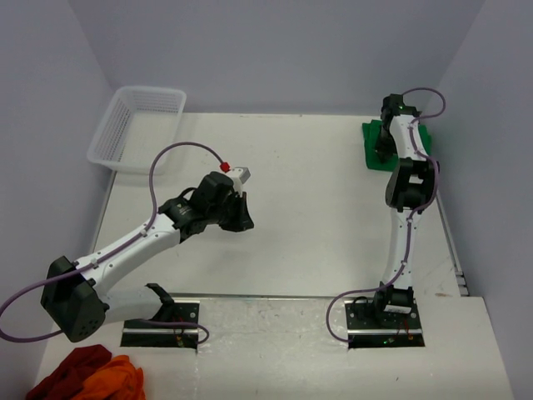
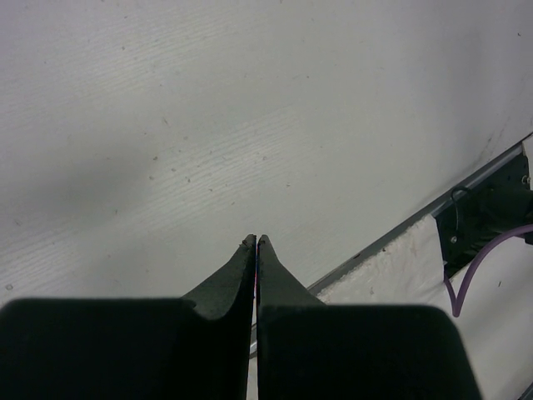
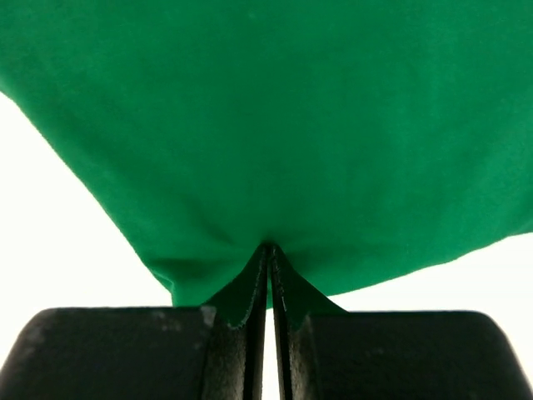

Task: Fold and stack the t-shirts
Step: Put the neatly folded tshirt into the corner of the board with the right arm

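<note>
The green t-shirt [image 1: 374, 152] lies at the upper right of the top external frame, on the far right part of the table [image 1: 316, 217], close to the right wall. It shows only as a compact green patch, and the right arm crossing over it hides much of it, so I cannot tell its fold state from above. In the right wrist view the cloth fills the upper frame.

The right gripper [image 3: 268, 250] is closed on the shirt's near edge. The fabric puckers to a point where the two fingertips meet.

The left gripper [image 2: 256, 242] is closed with nothing between its fingers and hangs over bare table, left of centre in the top external frame and well apart from the shirt.

A white mesh basket [image 1: 125, 127] sits at the upper left. Dark red and orange cloths [image 1: 87, 377] lie heaped at the lower left corner.
</note>
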